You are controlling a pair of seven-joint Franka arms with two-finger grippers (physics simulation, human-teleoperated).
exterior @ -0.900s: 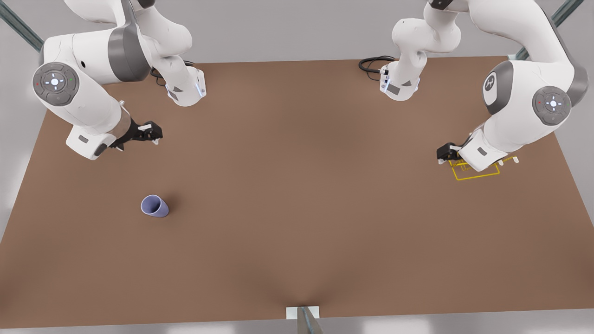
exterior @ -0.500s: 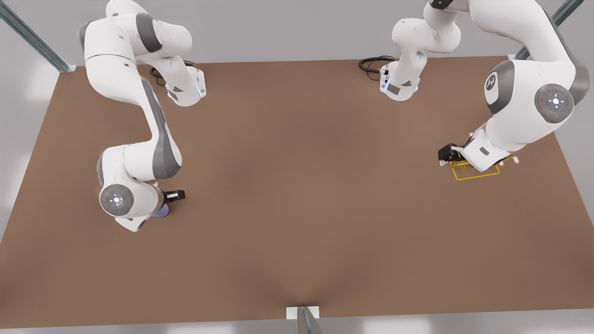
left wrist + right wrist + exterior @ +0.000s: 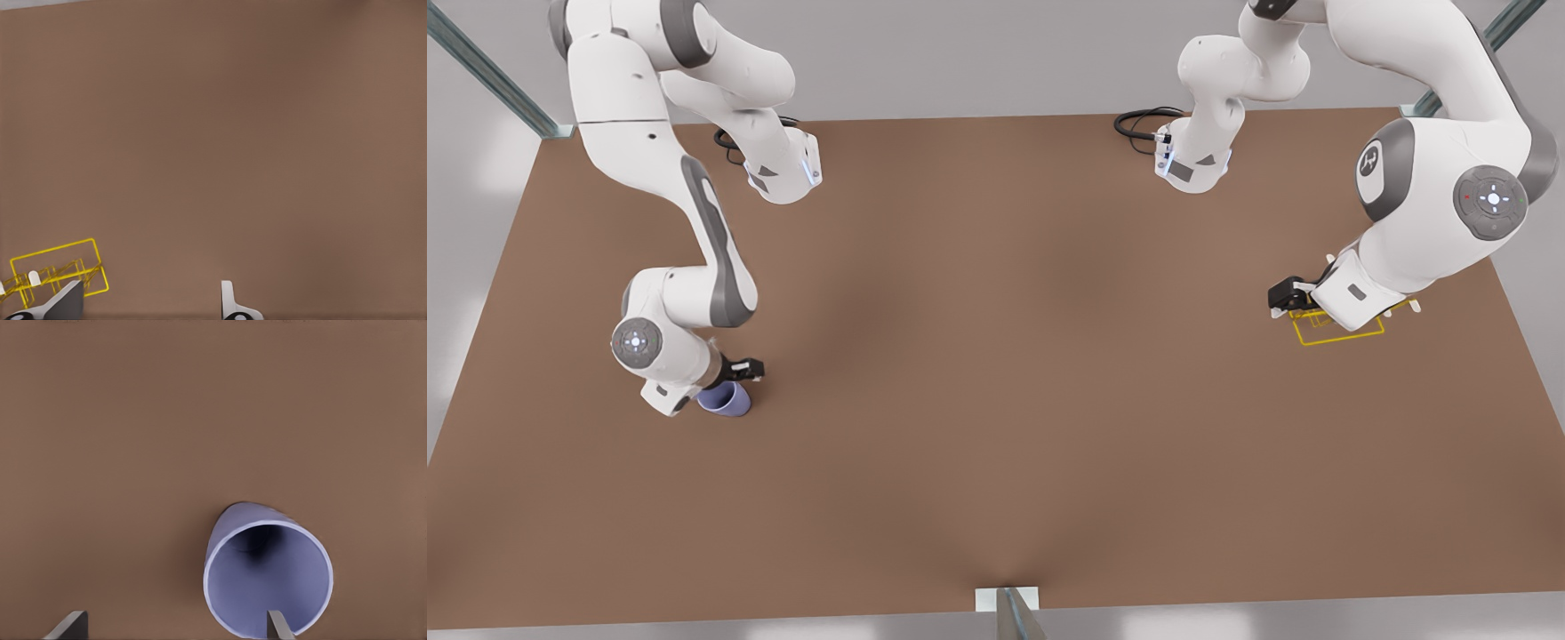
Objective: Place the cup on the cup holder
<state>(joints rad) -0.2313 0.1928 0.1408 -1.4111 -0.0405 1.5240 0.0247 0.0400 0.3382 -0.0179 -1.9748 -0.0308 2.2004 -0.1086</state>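
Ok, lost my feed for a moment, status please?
Right claw open, above the cup, one finger at its rim. Left claw open, waiting over the cup holder. Cup standing on the table, path clear.

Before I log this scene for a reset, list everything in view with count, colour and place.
cup: one, pale lavender-blue, upright on the table toward the front view's left, open rim up.
cup holder: one, thin yellow wire with white-capped prongs, on the table at the front view's right, partly under an arm.
table: one, brown, under everything.
cables: black, by the far arm bases.
right gripper: one, black with pale fingers, open, right above the cup, one finger over its rim.
left gripper: one, black, open, waiting over the cup holder.
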